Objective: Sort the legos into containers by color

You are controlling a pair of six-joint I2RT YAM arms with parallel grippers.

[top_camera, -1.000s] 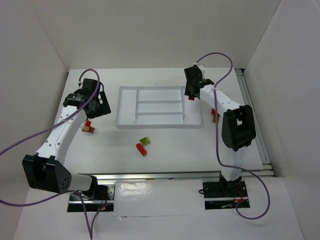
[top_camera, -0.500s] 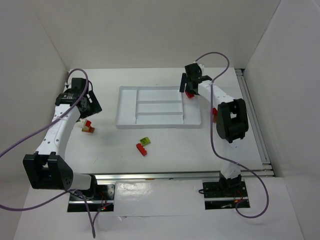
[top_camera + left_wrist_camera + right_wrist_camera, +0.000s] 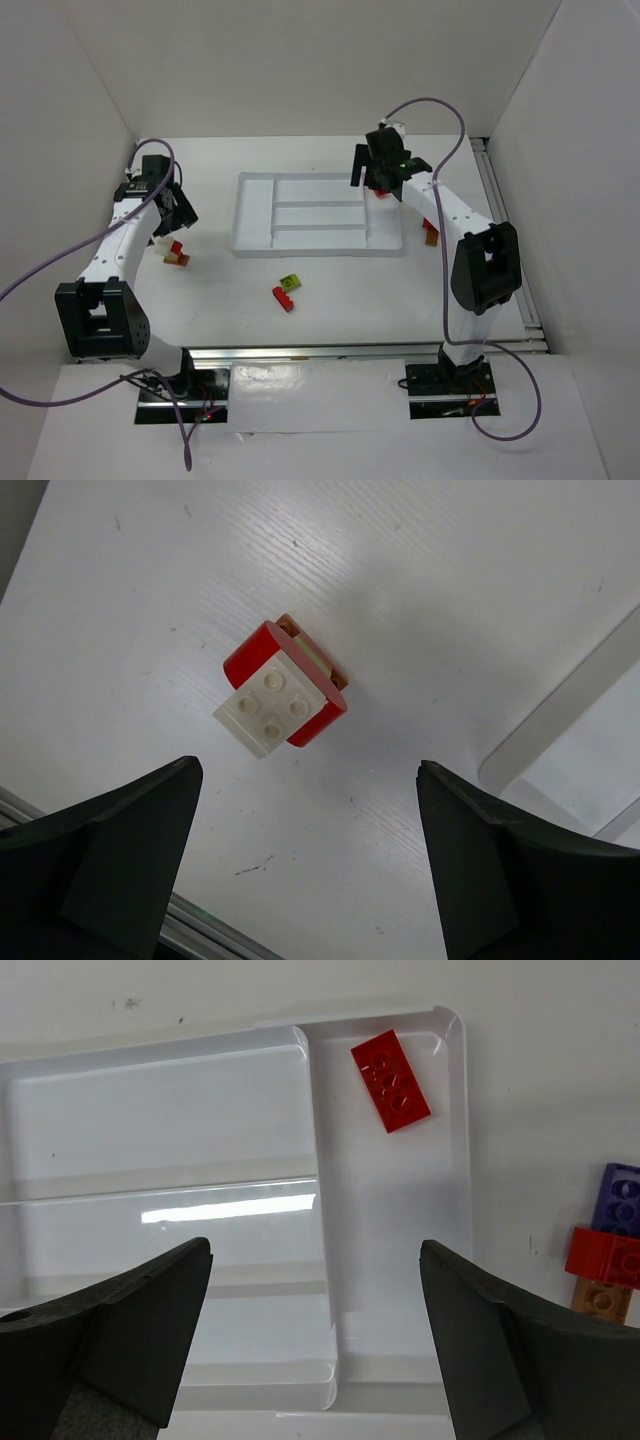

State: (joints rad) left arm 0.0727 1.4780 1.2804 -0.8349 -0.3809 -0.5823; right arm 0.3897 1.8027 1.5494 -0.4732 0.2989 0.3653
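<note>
White tabletop, plain white walls all round. Near centre, a small red plastic brick and a lime green brick lie just beside each other, unsorted. Left: stacked clump of cream-white, red and orange-brown bricks. The left gripper hovers over it, spread wide and empty, probably lining up a grab. Right: clump of blue, red and orange bricks near the flat white divided plastic tray, outside it. One flat red brick lies at the far end of the right compartment, likely the red bin. The right gripper hangs above the tray, spread, holding nothing. No legible writing.
</note>
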